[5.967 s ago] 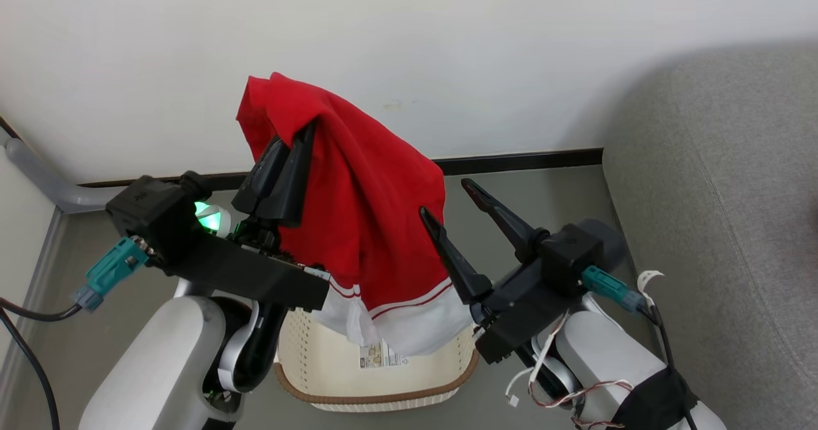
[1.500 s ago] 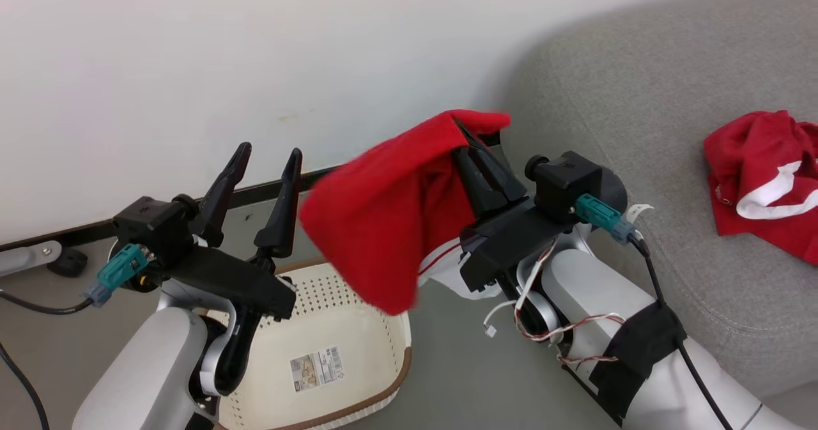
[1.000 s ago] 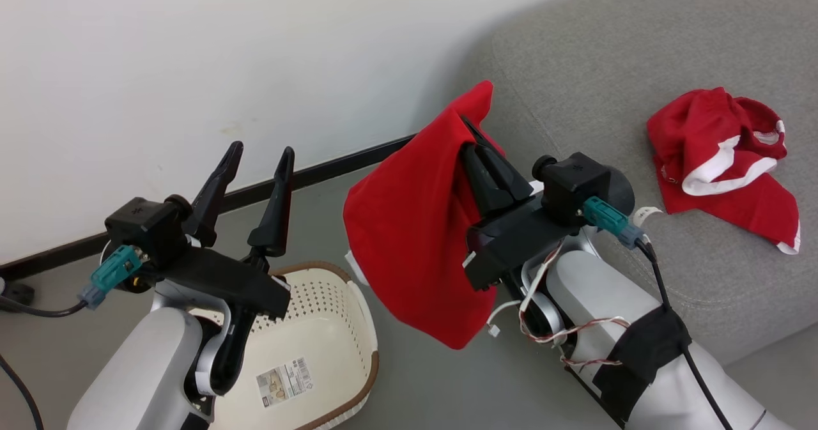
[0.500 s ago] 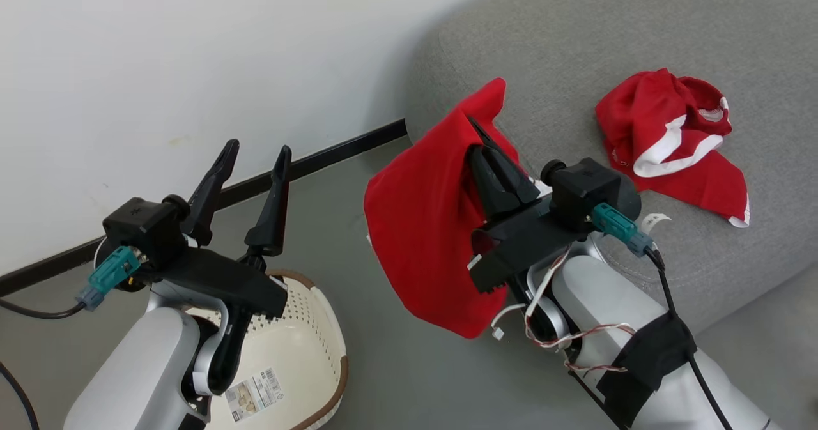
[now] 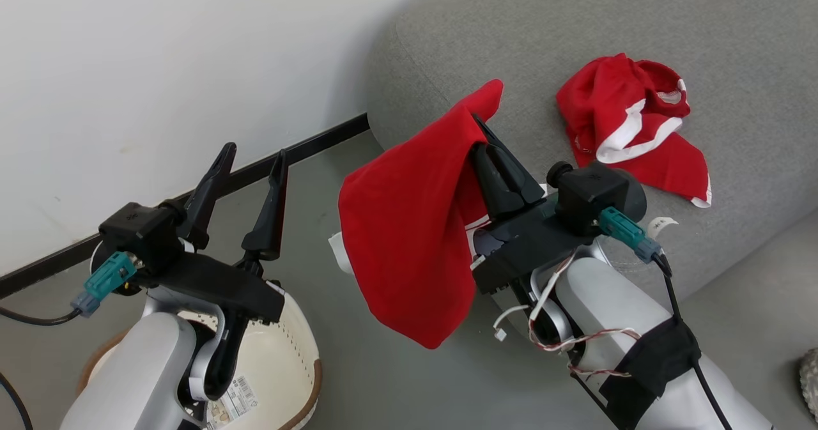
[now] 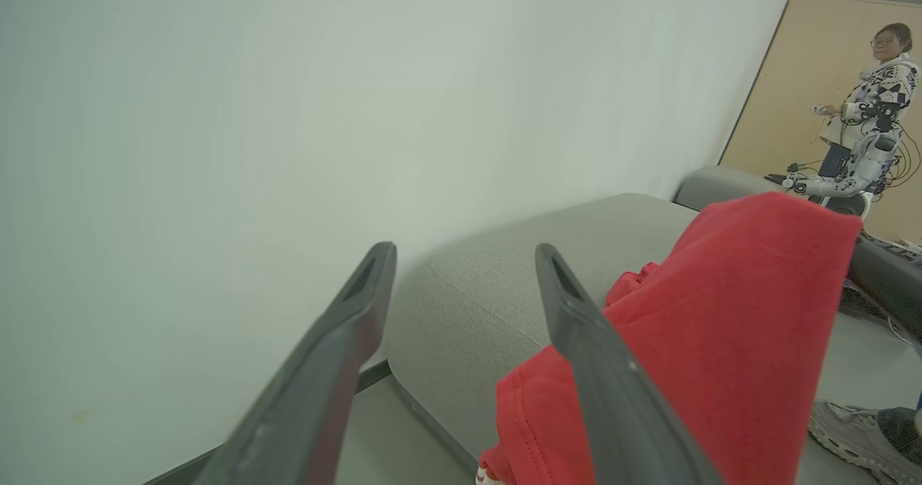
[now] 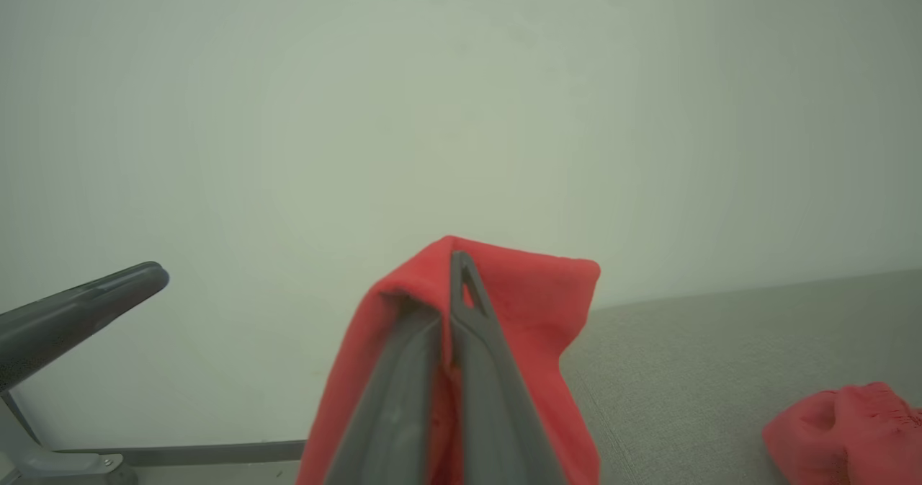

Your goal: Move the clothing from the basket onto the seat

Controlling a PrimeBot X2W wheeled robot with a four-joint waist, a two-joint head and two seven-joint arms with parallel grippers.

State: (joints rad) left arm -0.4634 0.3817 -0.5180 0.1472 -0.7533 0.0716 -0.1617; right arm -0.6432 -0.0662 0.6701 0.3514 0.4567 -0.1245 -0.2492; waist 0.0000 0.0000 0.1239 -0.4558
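Below my left jaws, which stand wide apart holding nothing, sits the oval cream-white perforated plastic basket (image 5: 294,347). My right jaws are clamped together on a soft bright red garment (image 5: 409,238) that hangs from them. To their right, a crumpled red garment with white trim (image 5: 629,123) lies on the large grey fabric seat (image 5: 735,53).

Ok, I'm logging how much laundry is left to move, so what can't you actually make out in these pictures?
- Basket interior: head view, mostly behind the left forearm and cut by the bottom edge; contents untellable.
- Held garment: head view, draped over the shut right pincer, so any print is hidden.
- Crumpled garment on the seat: head view, lettering unreadable; cut by the right wrist view's corner.
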